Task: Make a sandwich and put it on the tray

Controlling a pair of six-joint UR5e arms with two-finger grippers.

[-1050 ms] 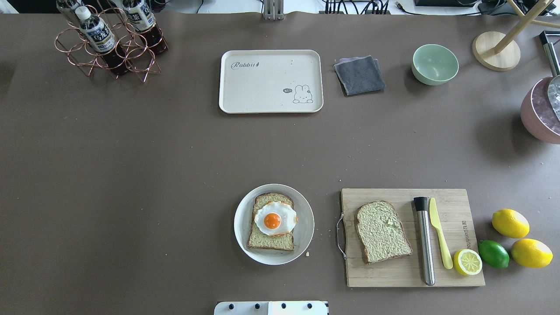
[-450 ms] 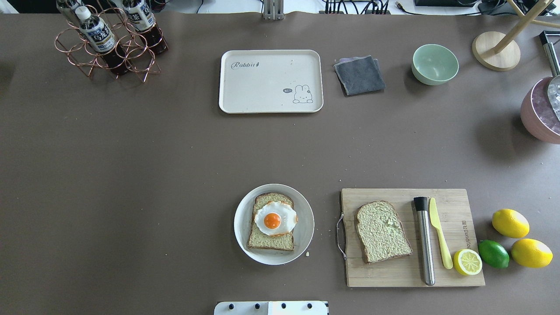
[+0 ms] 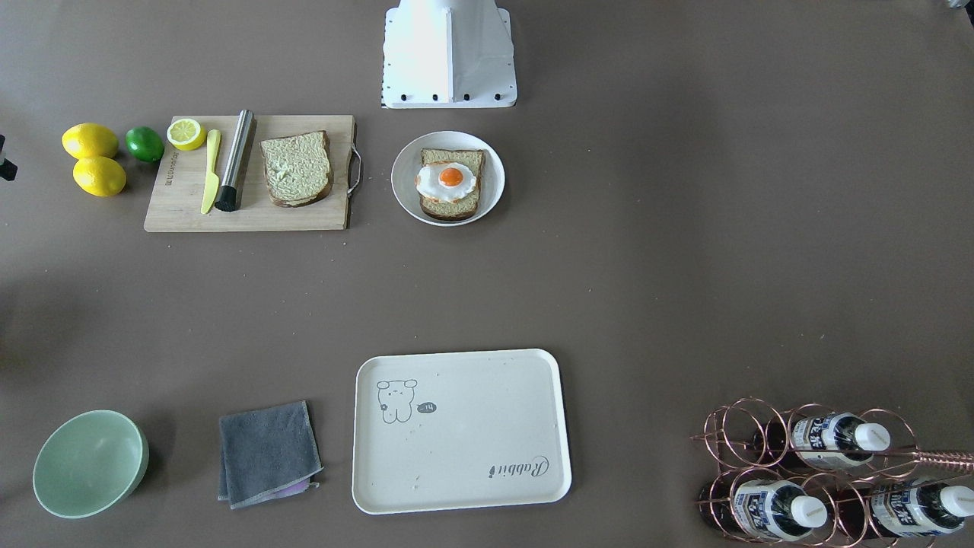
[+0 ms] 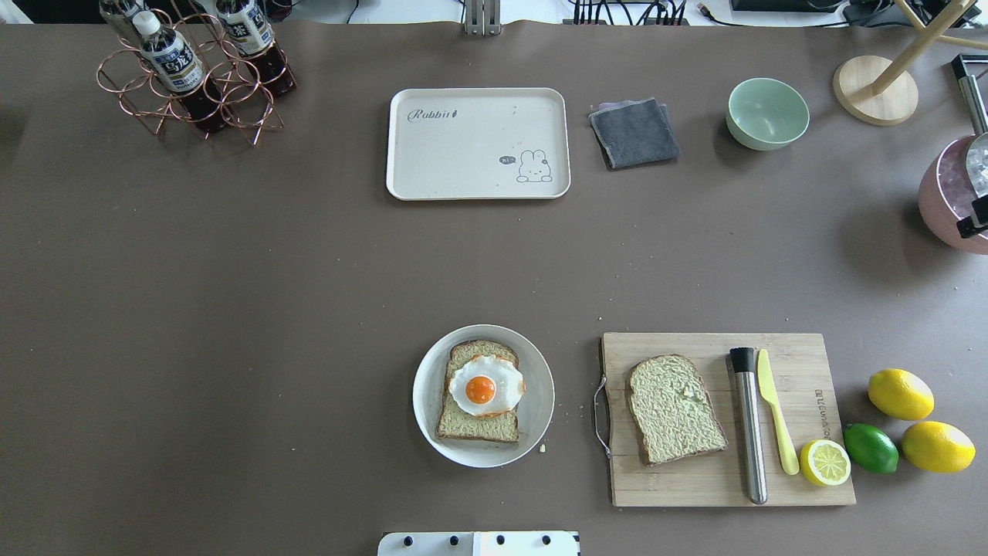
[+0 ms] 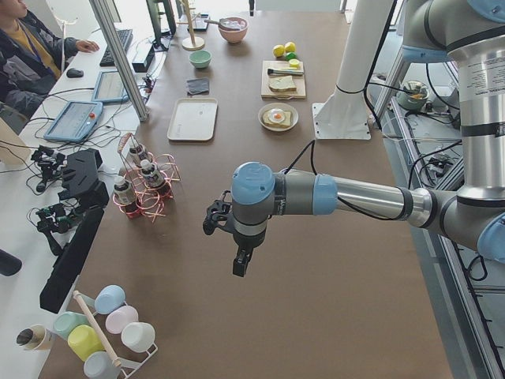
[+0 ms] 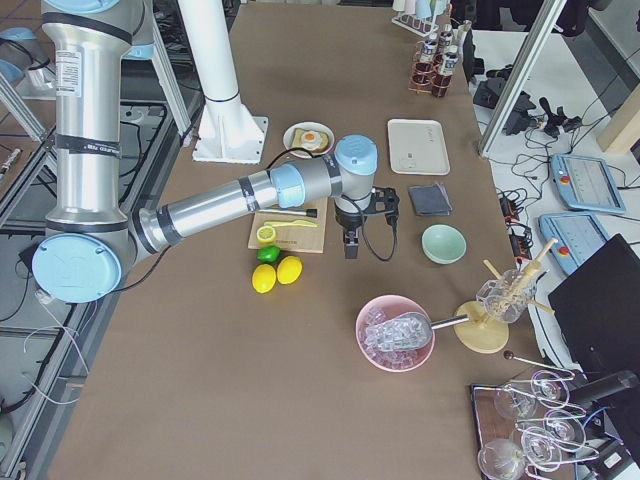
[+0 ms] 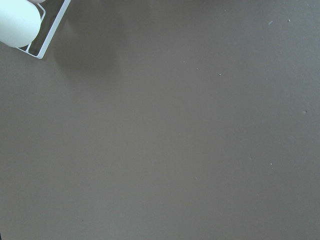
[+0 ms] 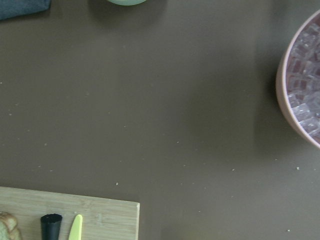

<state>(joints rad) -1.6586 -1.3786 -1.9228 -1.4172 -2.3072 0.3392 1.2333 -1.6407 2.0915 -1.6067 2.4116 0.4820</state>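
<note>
Lying on the plate (image 4: 540,401) at lower middle of the overhead view, one slice (image 4: 477,423) carries the egg (image 4: 485,386). The other slice (image 4: 675,409) sits on the board (image 4: 679,486) to its right, so the two are not yet stacked. The tray (image 4: 463,154) lies at upper middle, well apart from both.

The left gripper (image 5: 239,264) hangs over bare table (image 5: 331,300) in the middle of the left side view, pointing down. It is small and seen edge-on, so I cannot tell how far its fingers are parted, but they hold nothing. Its wrist view gives only brown table, with a pale shape (image 7: 17,22) in a white frame cut off at the upper left corner.

The right gripper (image 6: 350,243), in the middle of the right side view, hangs just past the board's corner and below the grey cloth (image 6: 432,200). Its fingers too hold nothing, and are too small for me to judge how far they are parted. In the overhead view only a black-and-white sliver shows at the right edge. Its wrist view cuts the board to a corner at lower left and the pink bowl (image 8: 281,95) to an arc at the right edge.
</note>
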